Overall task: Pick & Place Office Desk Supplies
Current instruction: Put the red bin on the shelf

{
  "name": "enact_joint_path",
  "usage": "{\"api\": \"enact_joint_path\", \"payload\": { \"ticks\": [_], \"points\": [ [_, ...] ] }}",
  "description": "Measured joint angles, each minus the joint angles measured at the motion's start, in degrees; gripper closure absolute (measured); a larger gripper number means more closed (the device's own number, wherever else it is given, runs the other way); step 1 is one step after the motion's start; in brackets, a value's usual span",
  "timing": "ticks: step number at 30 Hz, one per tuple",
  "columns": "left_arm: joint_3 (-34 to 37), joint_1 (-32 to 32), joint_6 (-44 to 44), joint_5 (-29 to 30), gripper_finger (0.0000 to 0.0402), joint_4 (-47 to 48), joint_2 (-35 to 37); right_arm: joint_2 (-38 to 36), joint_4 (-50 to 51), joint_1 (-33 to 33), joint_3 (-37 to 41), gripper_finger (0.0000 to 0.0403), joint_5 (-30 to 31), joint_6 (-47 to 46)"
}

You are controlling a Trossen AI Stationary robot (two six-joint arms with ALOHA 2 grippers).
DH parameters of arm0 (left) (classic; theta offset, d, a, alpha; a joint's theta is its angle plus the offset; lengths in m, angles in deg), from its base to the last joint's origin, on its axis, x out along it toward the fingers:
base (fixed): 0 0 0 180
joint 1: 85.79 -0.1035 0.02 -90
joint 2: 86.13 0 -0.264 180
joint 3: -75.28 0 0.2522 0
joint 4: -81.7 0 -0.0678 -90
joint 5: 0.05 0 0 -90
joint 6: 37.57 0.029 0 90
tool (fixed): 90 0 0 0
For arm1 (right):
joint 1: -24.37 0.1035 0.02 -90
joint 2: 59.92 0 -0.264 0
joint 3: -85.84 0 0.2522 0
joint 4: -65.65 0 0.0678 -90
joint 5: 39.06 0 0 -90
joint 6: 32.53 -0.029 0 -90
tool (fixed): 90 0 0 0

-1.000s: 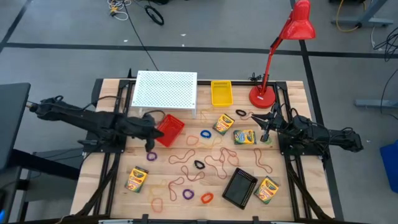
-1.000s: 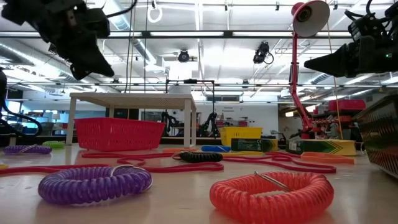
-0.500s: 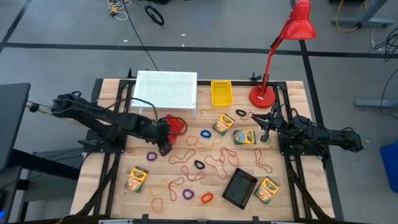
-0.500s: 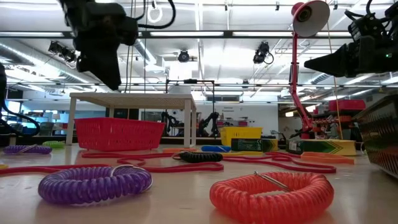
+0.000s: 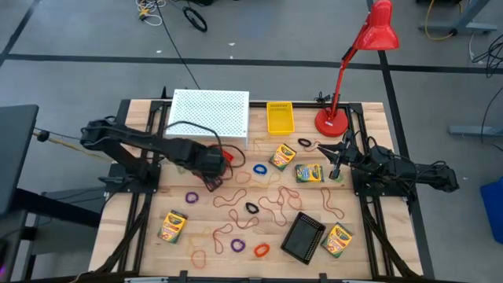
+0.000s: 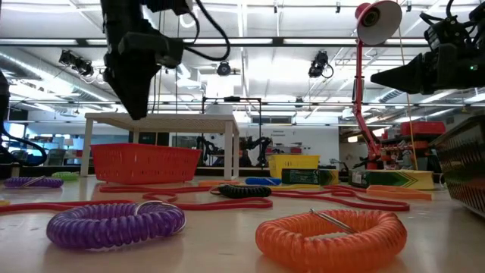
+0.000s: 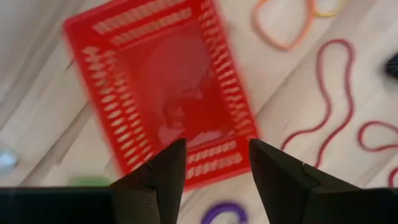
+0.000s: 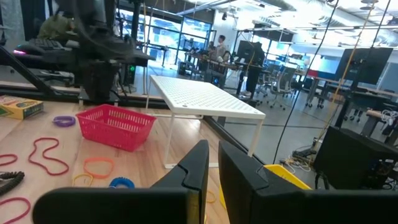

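- Fingers (image 7: pixel 163 180) of the left gripper (image 5: pixel 211 178) are standing parted with nothing between them, hanging over the red basket (image 7: pixel 161 93); the right gripper (image 5: pixel 335 165) is waiting above the table's right side, its fingers (image 8: pixel 196 165) nearly closed on nothing.
- Everything is lying on a pale wooden table (image 5: pixel 140 236) with a grey floor around it; the low view is looking into a bright workshop with ceiling lights and desks.
- Four crayon boxes are lying on the wood: one front left (image 5: pixel 172 226), one front right (image 5: pixel 338 240), and two near the middle (image 5: pixel 282 156) (image 5: pixel 310 173).
- Thin reddish-orange rubber bands (image 5: pixel 277 206) are sprawling across the centre in tangled loops; I cannot tell how many.
- Small elastic loops are scattered around: blue (image 5: pixel 259 169), black (image 5: pixel 251 208), orange (image 5: pixel 261 251), and two purple (image 5: pixel 192 197) (image 5: pixel 237 246).
- Three baskets are sitting out: the red one, a yellow basket (image 5: pixel 280 118) at the back and a black basket (image 5: pixel 303 237) in front.
- One white perforated stand (image 5: pixel 209 114) and one red desk lamp (image 5: pixel 349 71) are standing along the back edge.
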Motion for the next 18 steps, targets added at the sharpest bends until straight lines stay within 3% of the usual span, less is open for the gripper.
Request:
{"api": "enact_joint_path", "payload": {
  "ticks": [11,18],
  "points": [
    [12.8,-8.5,-0.7,-3.0,0.0236,-0.9,9.5,0.0,0.0,0.0,0.0,0.0355,0.0,0.1],
    [17.7,-12.2,0.5,-3.3,0.0225,-9.0,10.8,0.0,0.0,0.0,0.0,0.0355,0.0,0.0]
  ]
}}
